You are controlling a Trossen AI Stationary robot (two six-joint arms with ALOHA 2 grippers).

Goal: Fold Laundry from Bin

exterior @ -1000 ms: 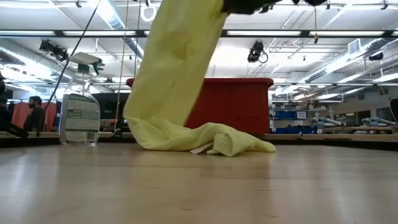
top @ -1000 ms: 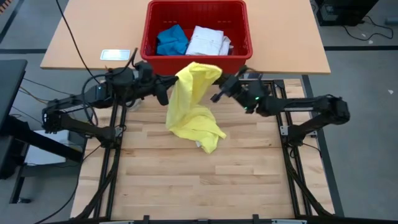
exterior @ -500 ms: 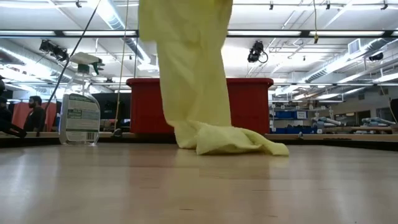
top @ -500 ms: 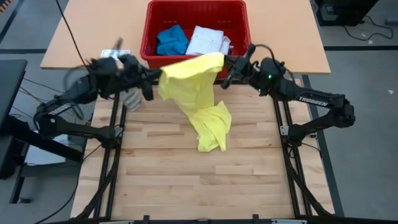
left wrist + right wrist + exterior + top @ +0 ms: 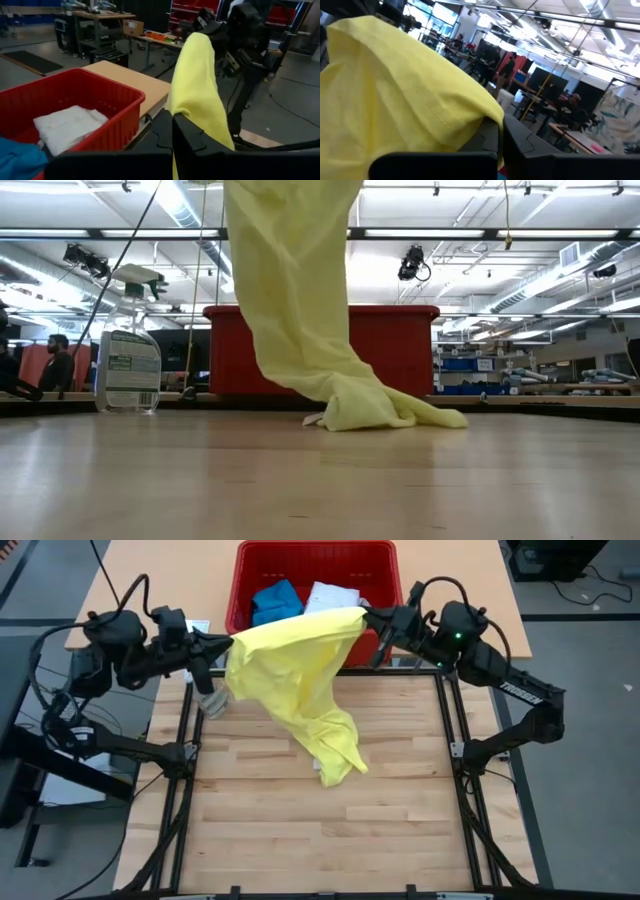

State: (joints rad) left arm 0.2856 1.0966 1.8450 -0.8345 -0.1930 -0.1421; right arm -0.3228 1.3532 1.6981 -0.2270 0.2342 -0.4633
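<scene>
Both hands are clamped tight on the yellow T-shirt, one at each end of its top edge, and they hold it high and spread apart so the cloth hangs open between them instead of staying bunched. The left hand pinches the edge out over the left side of the bench, and the right hand pinches the other end near the front rim of the red bin. From the level view the shirt drops as a long sheet, and its lower end lies crumpled on the wood in front of the bin, so it is not yet lifted clear. That looks like a spreading-out step: the shirt has to be pulled flat before any fold can be made. The rest of the laundry waits in the bin, a blue piece beside a white shirt. A spray bottle stands on the bench to one side, apart from the cloth.
</scene>
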